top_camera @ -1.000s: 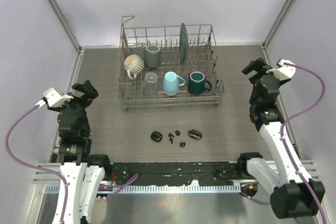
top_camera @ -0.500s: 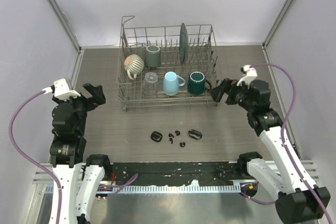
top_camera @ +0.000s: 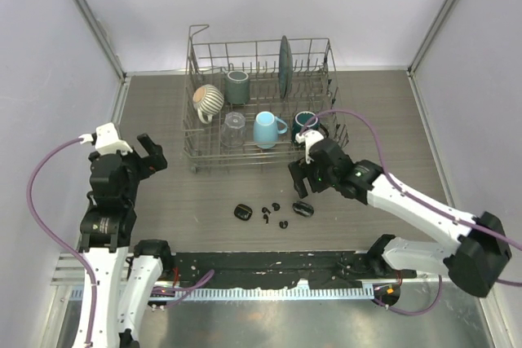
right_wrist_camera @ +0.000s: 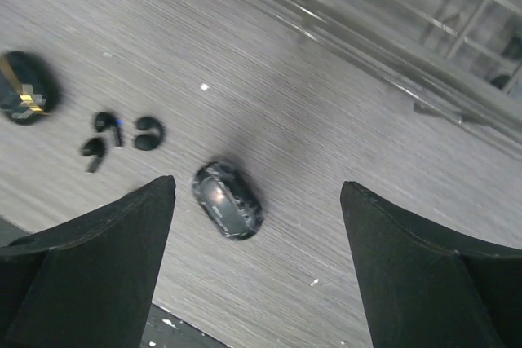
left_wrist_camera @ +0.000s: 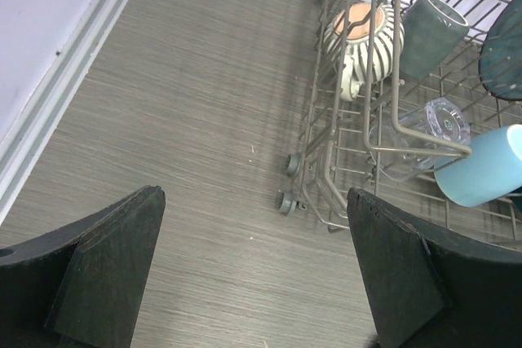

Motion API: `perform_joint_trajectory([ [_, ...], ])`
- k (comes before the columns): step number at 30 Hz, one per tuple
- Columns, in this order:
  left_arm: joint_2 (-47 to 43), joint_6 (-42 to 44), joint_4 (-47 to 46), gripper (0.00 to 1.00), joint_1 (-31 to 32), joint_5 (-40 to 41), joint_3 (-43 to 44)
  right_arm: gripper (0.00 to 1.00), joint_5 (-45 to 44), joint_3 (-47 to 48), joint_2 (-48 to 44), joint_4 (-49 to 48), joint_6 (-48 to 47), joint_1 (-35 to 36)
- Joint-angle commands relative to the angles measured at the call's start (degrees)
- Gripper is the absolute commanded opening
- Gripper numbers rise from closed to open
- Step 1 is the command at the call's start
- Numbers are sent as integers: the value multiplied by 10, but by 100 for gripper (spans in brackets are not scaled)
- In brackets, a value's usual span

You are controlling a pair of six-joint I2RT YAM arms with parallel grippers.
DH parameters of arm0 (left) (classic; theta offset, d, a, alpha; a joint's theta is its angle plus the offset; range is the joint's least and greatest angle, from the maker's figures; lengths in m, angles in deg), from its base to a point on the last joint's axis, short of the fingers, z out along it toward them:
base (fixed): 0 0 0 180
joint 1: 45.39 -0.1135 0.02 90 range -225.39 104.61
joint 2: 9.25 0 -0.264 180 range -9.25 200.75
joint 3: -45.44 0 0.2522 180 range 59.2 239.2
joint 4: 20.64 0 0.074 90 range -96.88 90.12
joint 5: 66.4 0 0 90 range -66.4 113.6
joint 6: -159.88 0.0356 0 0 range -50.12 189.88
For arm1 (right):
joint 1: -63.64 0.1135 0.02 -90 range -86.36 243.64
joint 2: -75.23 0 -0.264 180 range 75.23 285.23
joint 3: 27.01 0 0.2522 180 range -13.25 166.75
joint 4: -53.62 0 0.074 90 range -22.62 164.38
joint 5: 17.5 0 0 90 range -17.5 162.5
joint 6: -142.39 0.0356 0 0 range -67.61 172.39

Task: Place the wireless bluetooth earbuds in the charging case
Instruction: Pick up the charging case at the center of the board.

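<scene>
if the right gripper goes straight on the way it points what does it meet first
Probably the right-hand black oval case, which lies almost centred below the open right gripper. How far apart they are is unclear.

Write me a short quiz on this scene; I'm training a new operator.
1. True or false: the left gripper and the right gripper are both open.
2. Fill in: the earbuds lie between the two ___.
3. What lies under the right gripper? A) an earbud B) a case C) nothing
Key: 1 true; 2 cases; 3 B.
</scene>
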Motion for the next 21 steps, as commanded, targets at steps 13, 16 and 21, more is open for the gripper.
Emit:
perform_joint_trajectory([
  [13, 5, 19, 1, 100, -1, 10, -1, 80, -12, -85, 61, -78, 178, 16],
  [16, 4, 20, 0, 100, -1, 12, -1, 80, 5, -115, 56, -107, 190, 18],
  [21, 10, 23, -2, 100, -1, 10, -1, 80, 43, -161, 45, -156, 192, 20],
])
